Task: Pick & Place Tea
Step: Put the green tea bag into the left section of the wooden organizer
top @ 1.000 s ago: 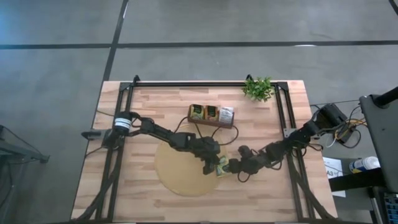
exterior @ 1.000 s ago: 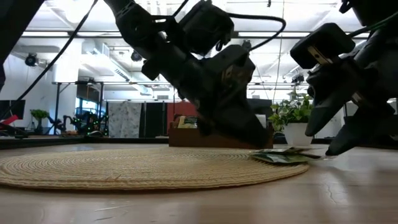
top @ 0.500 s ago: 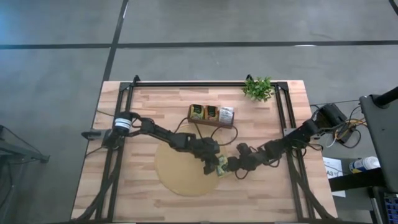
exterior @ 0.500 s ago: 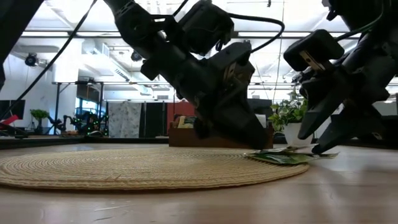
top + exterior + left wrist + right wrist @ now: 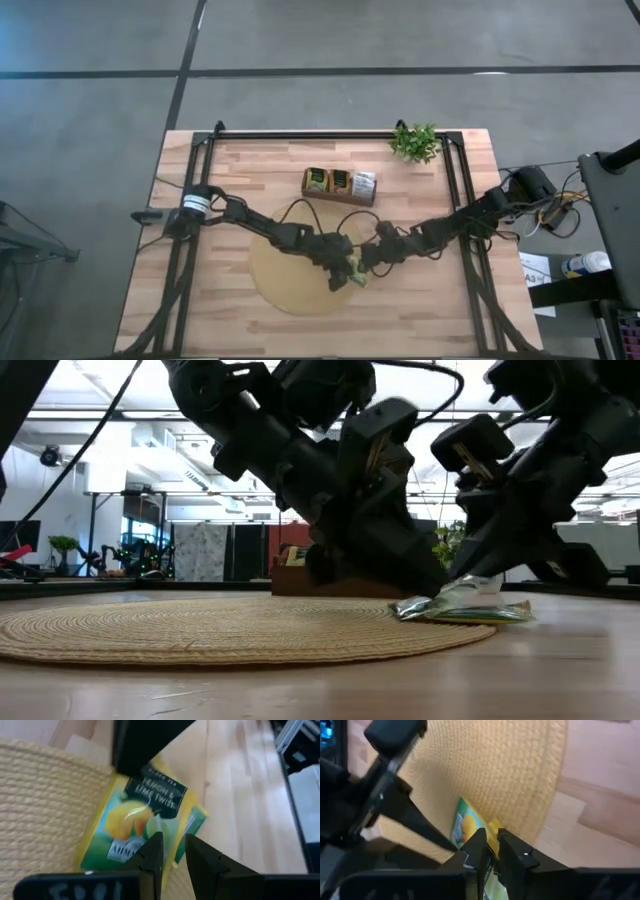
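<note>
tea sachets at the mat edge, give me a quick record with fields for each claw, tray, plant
sachets: small stack on the right edge of the round mat, top one yellow-green
left claw: on the stack, fingers around a sachet
right claw: closed on a sachet at the stack's right
tray: behind the mat, sachets in its compartments
plant: back right corner

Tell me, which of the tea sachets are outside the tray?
The yellow-green sachets at the round mat's right edge, between both grippers. The other sachets stand in the dark tray farther back.
</note>
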